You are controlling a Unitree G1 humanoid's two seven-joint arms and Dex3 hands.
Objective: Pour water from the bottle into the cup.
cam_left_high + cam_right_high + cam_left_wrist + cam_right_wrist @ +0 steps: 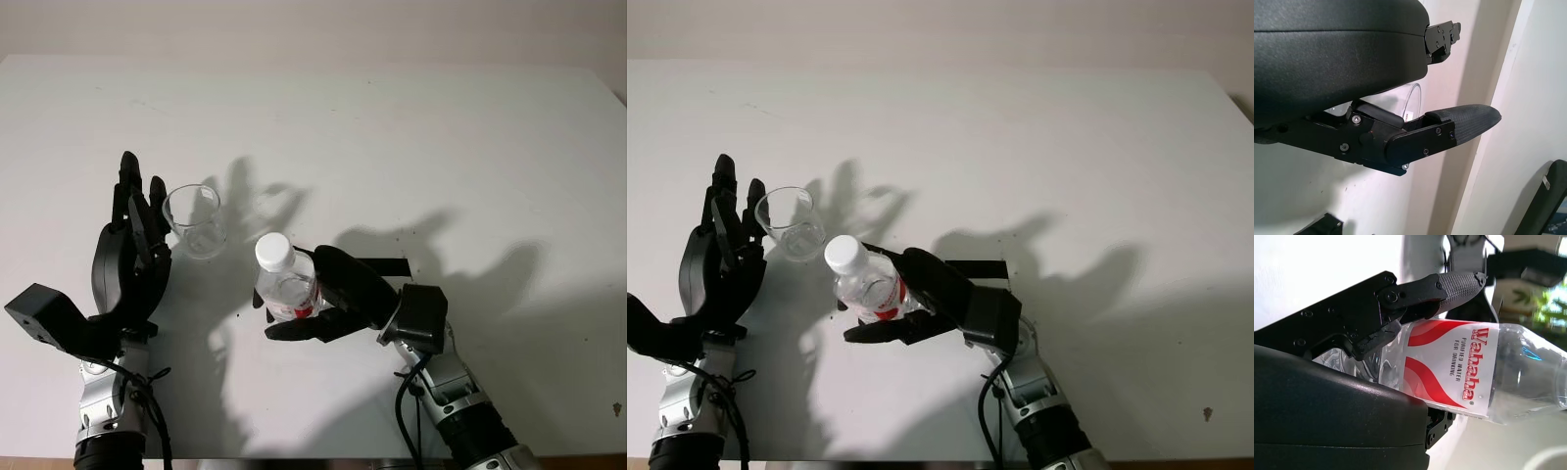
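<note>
A clear plastic water bottle (pixel 281 279) with a white cap and a red and white label (pixel 1452 367) is held up off the table at its front middle. My right hand (pixel 318 299) is shut on its lower body, fingers wrapped around the label. A clear empty cup (pixel 195 220) stands upright just left of the bottle; its rim (pixel 1415 100) shows beyond my left palm. My left hand (pixel 132 250) is open right beside the cup's left side, fingers pointing away from me, holding nothing.
The white table (pixel 441 147) stretches bare behind and to the right of the hands. A black flat strip (pixel 387 266) lies on it just behind my right hand. The table's front edge runs under both forearms.
</note>
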